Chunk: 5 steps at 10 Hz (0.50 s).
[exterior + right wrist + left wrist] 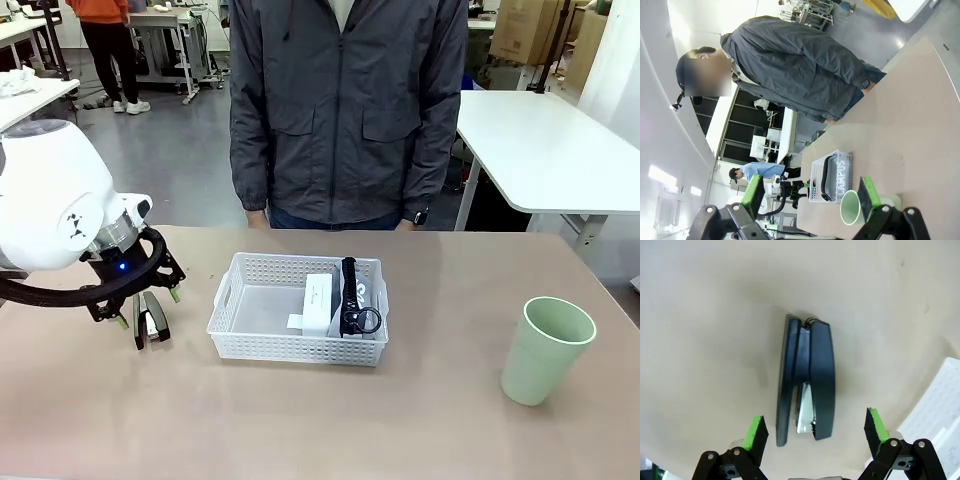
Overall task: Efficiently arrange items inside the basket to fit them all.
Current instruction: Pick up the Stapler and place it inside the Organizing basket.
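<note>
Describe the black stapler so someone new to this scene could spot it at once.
Find the shallow white lattice-sided plastic basket in the middle of the tan table, then look to the robot's left of it. There the black stapler lies on the bare top beneath the open left gripper. It is the only black item outside the basket.

At the middle of the table (440,430), the basket (290,349) sits in front of a person (345,110) standing at the far edge. Inside the basket, the box (319,305) lies right of centre, with the pouch (352,296) just beside it against the right-hand wall. The stapler (807,380) lies on the table left of the basket and apart from it, under the left gripper (148,308), between its fingers and clear of both. The cup (545,350) stands upright well to the right, nearer the robot's side.
</note>
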Motion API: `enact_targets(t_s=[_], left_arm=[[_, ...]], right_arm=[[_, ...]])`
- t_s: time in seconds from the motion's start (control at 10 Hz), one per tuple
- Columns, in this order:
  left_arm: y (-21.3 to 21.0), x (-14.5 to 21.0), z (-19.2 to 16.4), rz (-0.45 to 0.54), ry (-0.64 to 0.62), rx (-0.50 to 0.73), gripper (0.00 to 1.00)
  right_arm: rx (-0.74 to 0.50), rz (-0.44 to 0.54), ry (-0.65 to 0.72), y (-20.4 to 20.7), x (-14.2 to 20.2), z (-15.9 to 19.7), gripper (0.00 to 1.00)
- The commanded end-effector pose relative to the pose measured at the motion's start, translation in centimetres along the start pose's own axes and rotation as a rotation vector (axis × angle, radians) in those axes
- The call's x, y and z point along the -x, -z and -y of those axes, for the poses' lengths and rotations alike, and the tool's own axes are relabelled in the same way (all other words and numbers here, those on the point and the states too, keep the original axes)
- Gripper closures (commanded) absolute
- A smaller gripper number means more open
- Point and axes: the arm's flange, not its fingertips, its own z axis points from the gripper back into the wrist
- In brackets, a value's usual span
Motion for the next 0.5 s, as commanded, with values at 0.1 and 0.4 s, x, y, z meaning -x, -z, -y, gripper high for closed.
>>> enact_targets(t_s=[0.1, 0.4], left_arm=[[2.1, -0.8, -0.6, -0.004, 0.031, -0.038, 0.0], [2.6, -0.8, -0.3, 0.022, 0.052, -0.051, 0.0]], right_arm=[[-0.027, 0.014, -0.025, 0.1, -0.2, 0.0, 0.0], [-0.027, 0.014, -0.025, 0.1, -0.2, 0.0, 0.0]])
